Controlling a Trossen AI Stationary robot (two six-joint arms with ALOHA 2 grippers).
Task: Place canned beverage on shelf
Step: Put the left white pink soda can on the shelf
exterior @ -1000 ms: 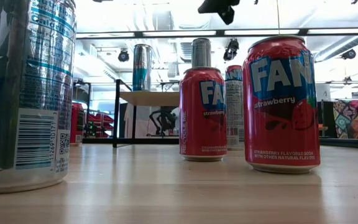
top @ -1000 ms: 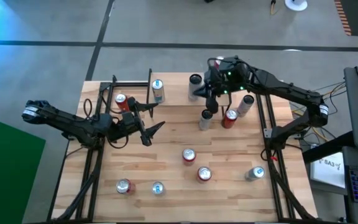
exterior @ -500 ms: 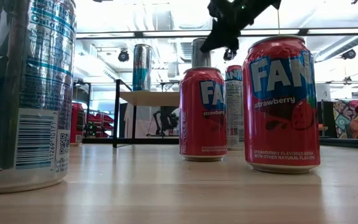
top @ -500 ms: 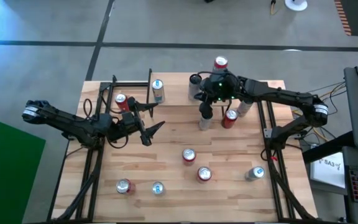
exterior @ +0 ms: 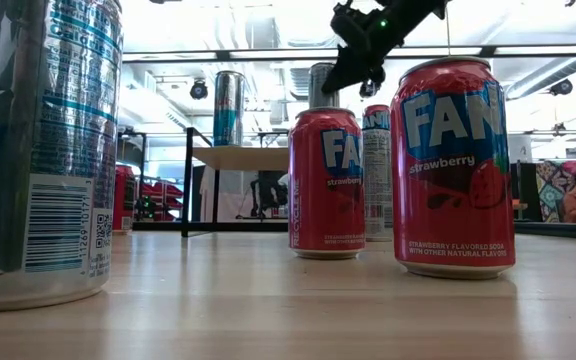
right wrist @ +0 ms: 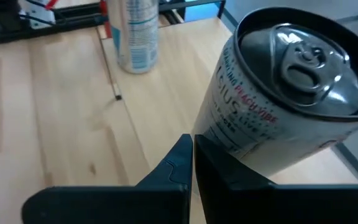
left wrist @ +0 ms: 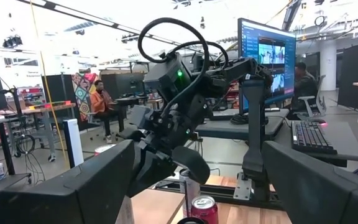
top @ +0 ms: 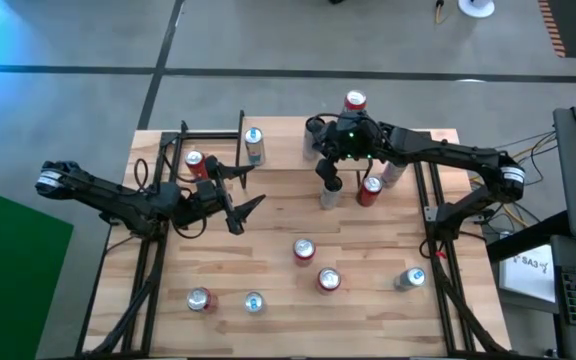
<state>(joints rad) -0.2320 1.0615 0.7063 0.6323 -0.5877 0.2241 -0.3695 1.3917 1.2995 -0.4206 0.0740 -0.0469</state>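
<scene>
A slim white can with a dark top (right wrist: pixel 278 93) stands upright on the shelf (top: pixel 268 220), seen from above as the slim can (top: pixel 328 196). My right gripper (top: pixel 331 181) is shut and slants down beside its upper wall; the same gripper (exterior: pixel 340 82) shows by the can's top (exterior: pixel 323 85). The shelf (exterior: pixel 240 157) stands at the far side with a tall blue can (top: pixel 255 146) on it. My left gripper (top: pixel 251 188) waits open above the table's left half, holding nothing. My right gripper's shut fingertips (right wrist: pixel 190 146) stand right against the slim can's side wall (right wrist: pixel 219 134), a little below its rim, coming from above at a slant. Whether they touch it I cannot tell. The can stands on its base on the shelf.
Close to the slim can stand a red can (top: pixel 370 190), a silver can (top: pixel 396 170), a dark can (top: pixel 315 128) and a red can (top: pixel 354 101). Several more cans stand along the near half, such as a red can (top: pixel 304 250). Another red can (top: pixel 196 163) stands by the shelf.
My right gripper has come down from high above the far cans toward the slim can and tipped its fingers downward, staying shut. Most of that happened early; it has nearly stopped. The slim can has not moved.
</scene>
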